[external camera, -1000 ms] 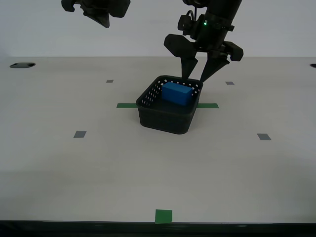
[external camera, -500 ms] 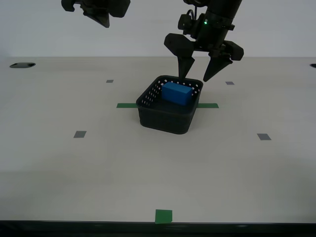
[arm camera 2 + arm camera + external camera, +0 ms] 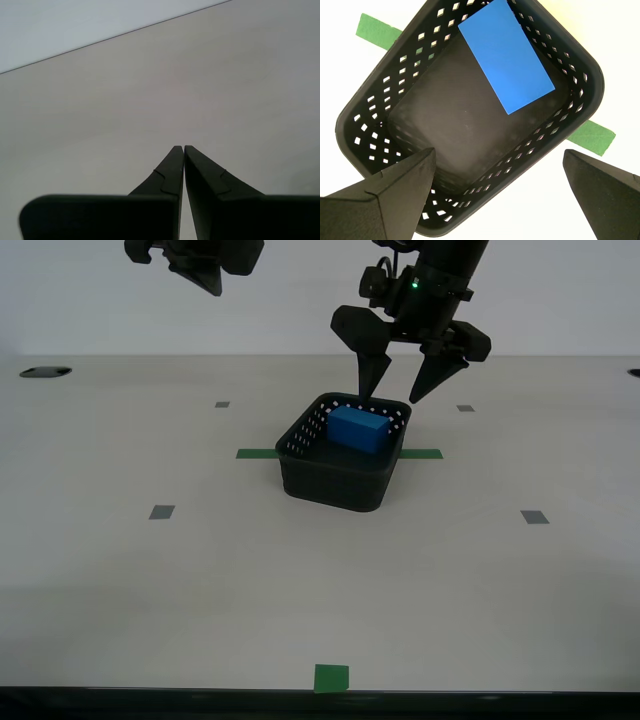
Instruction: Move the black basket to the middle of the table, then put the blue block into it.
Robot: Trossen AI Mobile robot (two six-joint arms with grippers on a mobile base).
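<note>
The black basket (image 3: 340, 460) stands at the middle of the table (image 3: 200, 570), over the green tape strip (image 3: 256, 453). The blue block (image 3: 357, 428) lies inside it, toward the far wall; the first wrist view shows the block (image 3: 506, 55) flat on the basket (image 3: 365, 127) floor. My first gripper (image 3: 398, 395) hangs open and empty just above the basket's far rim; its fingertips (image 3: 410, 172) frame the basket in the first wrist view. My second gripper (image 3: 183, 148) is shut and empty, held high at the exterior view's upper left (image 3: 210, 285).
Small grey squares (image 3: 161, 512) mark the tabletop on both sides. A green square (image 3: 331, 677) sits at the near edge. A dark hole (image 3: 45, 371) lies at the far corner on the exterior view's left.
My first gripper has risen slightly above the basket, and its fingers have spread wider. The block, the basket and my second gripper have not moved.
</note>
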